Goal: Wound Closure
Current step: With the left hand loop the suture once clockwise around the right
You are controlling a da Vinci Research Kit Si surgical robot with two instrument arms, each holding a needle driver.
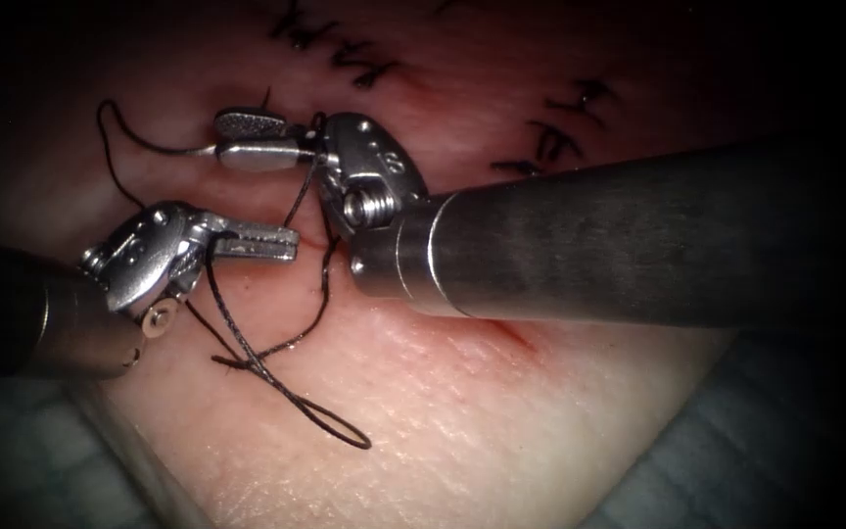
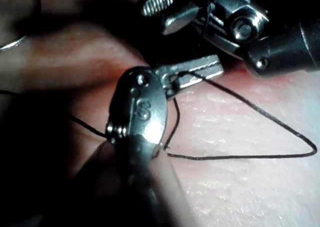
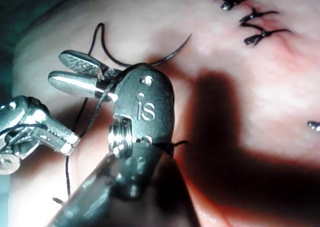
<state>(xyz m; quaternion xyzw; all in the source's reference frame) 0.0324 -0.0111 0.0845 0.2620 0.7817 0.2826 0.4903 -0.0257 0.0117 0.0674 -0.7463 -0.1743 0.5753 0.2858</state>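
Observation:
My right tool's jaws [image 1: 222,137] stand open, pointing left over the tissue [image 1: 462,421] and holding nothing. Black thread [image 1: 310,181] is wound round their base. The curved needle [image 1: 183,152] lies on the tissue left of the cut [image 1: 328,257], passing behind these jaws [image 3: 57,67], with its tip [image 3: 189,37] free above the tissue. My left tool [image 1: 286,242] is shut on the thread near the base of its jaws [image 2: 217,67]. From there the thread hangs in a long loop [image 1: 340,436] across the near tissue.
Finished black stitches [image 1: 369,67] and more stitches [image 1: 555,137] sit at the far side. The right shaft [image 1: 619,245] crosses the cut, with a red line of fluid [image 1: 516,335] under it. Blue-grey drape [image 1: 736,460] lies beyond the tissue's near edge.

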